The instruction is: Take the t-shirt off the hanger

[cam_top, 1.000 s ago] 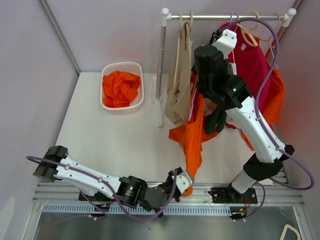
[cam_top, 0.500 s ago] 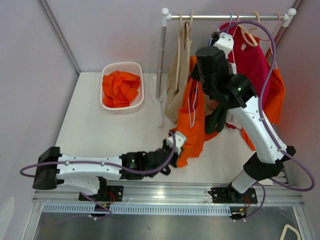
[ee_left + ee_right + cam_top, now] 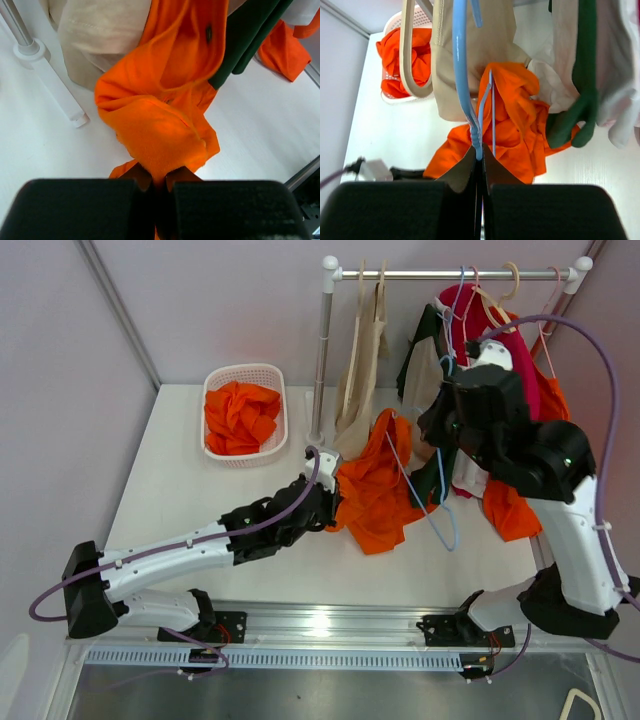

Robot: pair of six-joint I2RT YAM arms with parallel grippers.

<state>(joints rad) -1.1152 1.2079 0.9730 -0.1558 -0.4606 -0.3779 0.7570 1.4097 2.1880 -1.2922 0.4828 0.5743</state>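
Note:
The orange t-shirt (image 3: 370,495) lies bunched on the table just right of the rack post. My left gripper (image 3: 328,508) is shut on its left edge, and the cloth is pinched between the jaws (image 3: 159,177) in the left wrist view. The thin blue wire hanger (image 3: 445,510) slants over the shirt's right side, its upper left corner still against the cloth. My right gripper (image 3: 480,152) is shut on the hanger's twisted neck. The hook (image 3: 461,75) points up toward the camera, with the t-shirt (image 3: 515,125) beyond it.
A white basket (image 3: 243,368) of orange clothes sits at the back left. The clothes rail (image 3: 420,274) stands on a post (image 3: 322,360) with a foot on the table. It carries beige, dark green, white, red and orange garments on hangers, close around my right arm.
My left arm swept from the near edge up and left, dragging the shirt's hem with it. My right arm pulled the hanger toward the near edge. The shirt slid down the hanger and bunched on the table.

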